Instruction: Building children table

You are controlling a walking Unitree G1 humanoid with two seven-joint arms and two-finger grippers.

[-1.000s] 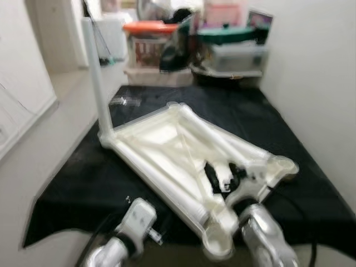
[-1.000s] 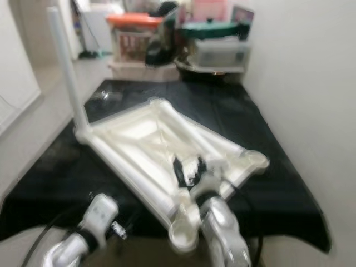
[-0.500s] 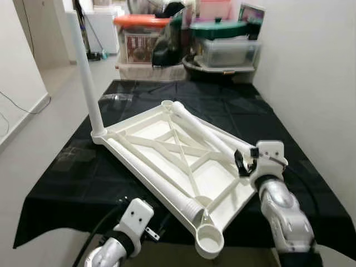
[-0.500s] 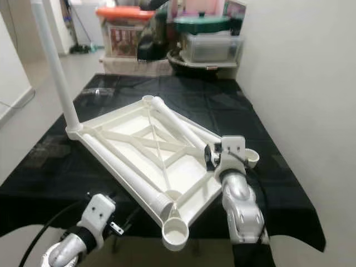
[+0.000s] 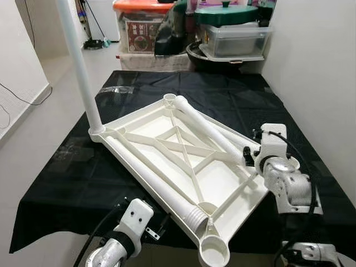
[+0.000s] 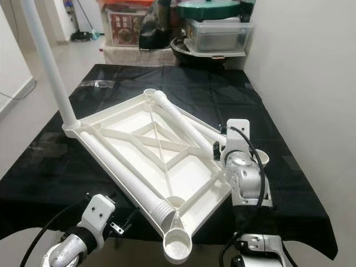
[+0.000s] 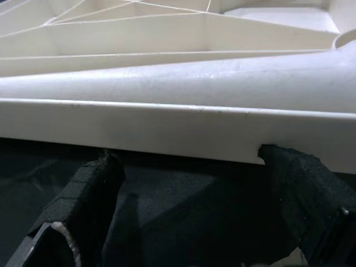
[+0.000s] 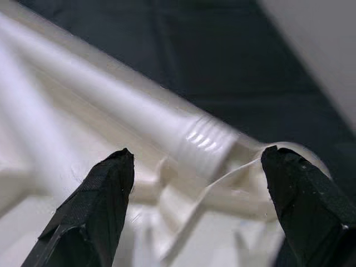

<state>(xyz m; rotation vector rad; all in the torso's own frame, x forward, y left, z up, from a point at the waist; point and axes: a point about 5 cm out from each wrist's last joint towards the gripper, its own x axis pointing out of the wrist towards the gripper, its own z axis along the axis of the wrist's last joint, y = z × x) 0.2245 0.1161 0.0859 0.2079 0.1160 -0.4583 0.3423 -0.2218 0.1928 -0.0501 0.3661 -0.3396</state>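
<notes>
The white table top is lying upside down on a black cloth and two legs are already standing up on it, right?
Not quite. The table top does lie upside down on the black cloth, but the left eye view shows just one leg standing up, at a far corner. Three more legs lie flat in the top.

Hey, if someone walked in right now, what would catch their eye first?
The big white tabletop lying upside down on the black cloth, with one leg standing tall at its far left corner. Next, the right gripper, open at a loose leg's threaded end by the right corner.
</notes>
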